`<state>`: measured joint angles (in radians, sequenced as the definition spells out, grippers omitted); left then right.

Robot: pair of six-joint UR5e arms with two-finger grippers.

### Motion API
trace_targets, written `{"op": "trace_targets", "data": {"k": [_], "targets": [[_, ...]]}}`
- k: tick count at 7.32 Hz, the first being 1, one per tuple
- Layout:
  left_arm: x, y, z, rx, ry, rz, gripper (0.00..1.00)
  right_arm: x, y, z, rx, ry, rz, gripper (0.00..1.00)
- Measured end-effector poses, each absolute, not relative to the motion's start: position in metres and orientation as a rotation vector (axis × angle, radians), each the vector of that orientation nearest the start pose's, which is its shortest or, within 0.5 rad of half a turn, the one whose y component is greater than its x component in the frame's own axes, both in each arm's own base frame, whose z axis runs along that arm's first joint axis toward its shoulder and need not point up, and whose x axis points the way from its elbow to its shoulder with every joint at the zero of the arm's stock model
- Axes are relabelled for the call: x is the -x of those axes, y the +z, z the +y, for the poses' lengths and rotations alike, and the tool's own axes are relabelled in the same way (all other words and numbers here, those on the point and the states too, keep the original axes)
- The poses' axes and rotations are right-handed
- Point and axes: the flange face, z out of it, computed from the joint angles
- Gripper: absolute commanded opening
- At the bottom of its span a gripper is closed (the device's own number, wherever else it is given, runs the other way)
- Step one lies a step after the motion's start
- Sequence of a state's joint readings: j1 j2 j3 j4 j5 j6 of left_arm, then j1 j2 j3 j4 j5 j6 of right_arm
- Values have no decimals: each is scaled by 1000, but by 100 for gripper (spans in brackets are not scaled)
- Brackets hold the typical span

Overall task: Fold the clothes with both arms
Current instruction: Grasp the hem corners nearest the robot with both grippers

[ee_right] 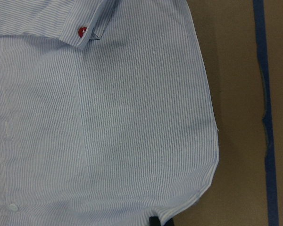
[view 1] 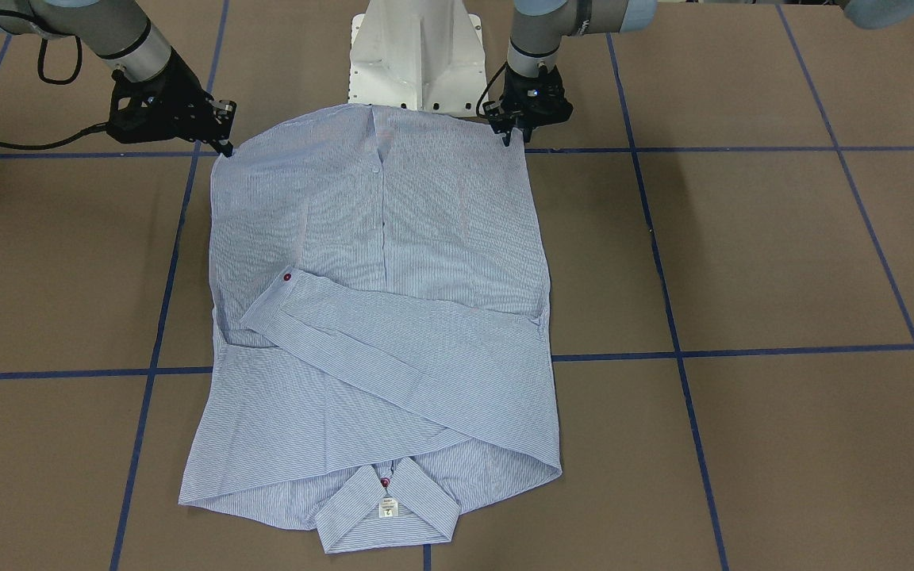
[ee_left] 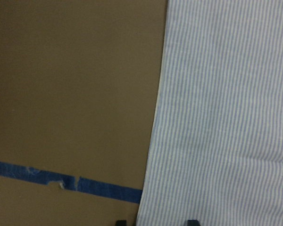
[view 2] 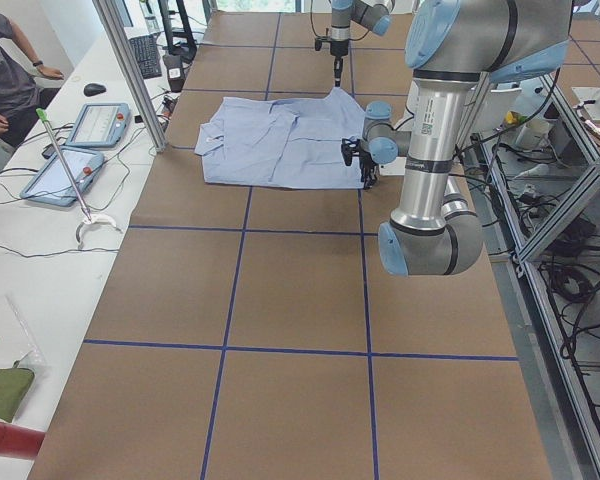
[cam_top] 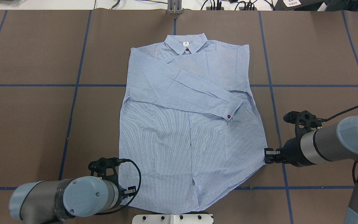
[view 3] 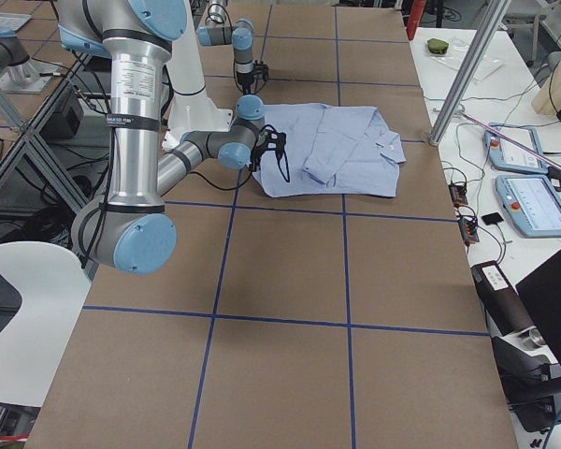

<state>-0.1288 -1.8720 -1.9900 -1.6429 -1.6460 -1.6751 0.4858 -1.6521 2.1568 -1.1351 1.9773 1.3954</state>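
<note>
Large flat table (cam_top: 36, 130), brown paper-like covering, ruled into big squares by blue tape lines (cam_top: 26, 84). Flat at its centre lies one light blue-and-white fine-striped long-sleeved button-up shirt (cam_top: 179, 140), front up, collar (cam_top: 197, 39) toward the far edge, both sleeves (cam_top: 191, 90) folded across the chest. White metal pedestal base (cam_top: 172, 219) at the near edge, just beside the hem.
</note>
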Motion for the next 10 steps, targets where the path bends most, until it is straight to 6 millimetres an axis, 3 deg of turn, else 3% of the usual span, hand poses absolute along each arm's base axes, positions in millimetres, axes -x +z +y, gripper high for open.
{"op": "trace_targets", "data": {"k": [3,6,8,10], "targets": [[-541,308,-197,62,-191,795,31,346,370,-290,54,95,-998,0],[-540,307,-197,63,-190,797,27,346,370,-290,53,95,-998,0],[-539,304,-197,63,-190,801,0,346,370,-290,53,95,-998,0],[-537,303,-197,62,-193,803,0,346,370,-290,53,94,-998,0]]}}
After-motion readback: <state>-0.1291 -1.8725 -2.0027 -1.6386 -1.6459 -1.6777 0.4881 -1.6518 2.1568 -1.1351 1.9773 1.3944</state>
